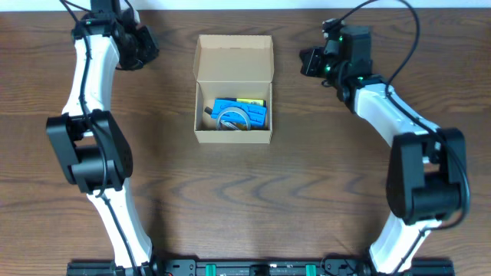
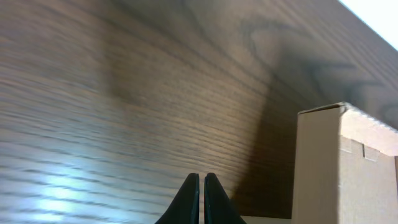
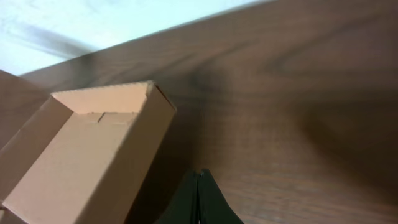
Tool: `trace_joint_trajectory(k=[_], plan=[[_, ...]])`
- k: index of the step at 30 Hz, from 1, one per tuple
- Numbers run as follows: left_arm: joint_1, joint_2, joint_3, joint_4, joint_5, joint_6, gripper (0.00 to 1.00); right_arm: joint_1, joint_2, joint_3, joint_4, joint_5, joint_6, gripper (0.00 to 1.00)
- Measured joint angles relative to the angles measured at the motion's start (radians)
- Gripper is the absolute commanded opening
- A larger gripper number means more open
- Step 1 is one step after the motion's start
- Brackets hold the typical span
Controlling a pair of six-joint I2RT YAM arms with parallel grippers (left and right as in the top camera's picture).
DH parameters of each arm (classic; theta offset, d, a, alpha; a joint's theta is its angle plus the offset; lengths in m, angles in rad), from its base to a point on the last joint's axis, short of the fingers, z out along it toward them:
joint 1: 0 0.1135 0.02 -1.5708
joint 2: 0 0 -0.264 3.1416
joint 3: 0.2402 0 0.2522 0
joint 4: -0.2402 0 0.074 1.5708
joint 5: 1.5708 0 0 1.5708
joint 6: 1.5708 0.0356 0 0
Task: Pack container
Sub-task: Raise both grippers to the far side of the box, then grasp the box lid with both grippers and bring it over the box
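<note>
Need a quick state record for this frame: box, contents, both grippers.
container: mid-table, lid flap open
contents: blue packets, yellow item; rest unclear
left gripper: shut, empty, beside the container, not touching
right gripper: shut, empty, beside the container, not touching
table: dark wood
</note>
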Motion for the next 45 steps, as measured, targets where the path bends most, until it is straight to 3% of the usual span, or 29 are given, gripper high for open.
trace_joint_trajectory(k=[19,36,45], plan=[[-0.044,0.122,0.0,-0.004,0.236,-0.04,0.05,0.026,0.227,0.0,0.229,-0.176,0.313,0.01],[-0.106,0.153,0.0,0.005,0.294,-0.032,0.05,0.069,0.243,0.015,0.399,-0.208,0.325,0.01],[-0.105,0.153,0.0,0.007,0.347,0.048,0.05,0.069,0.245,0.015,0.5,-0.25,0.288,0.01]])
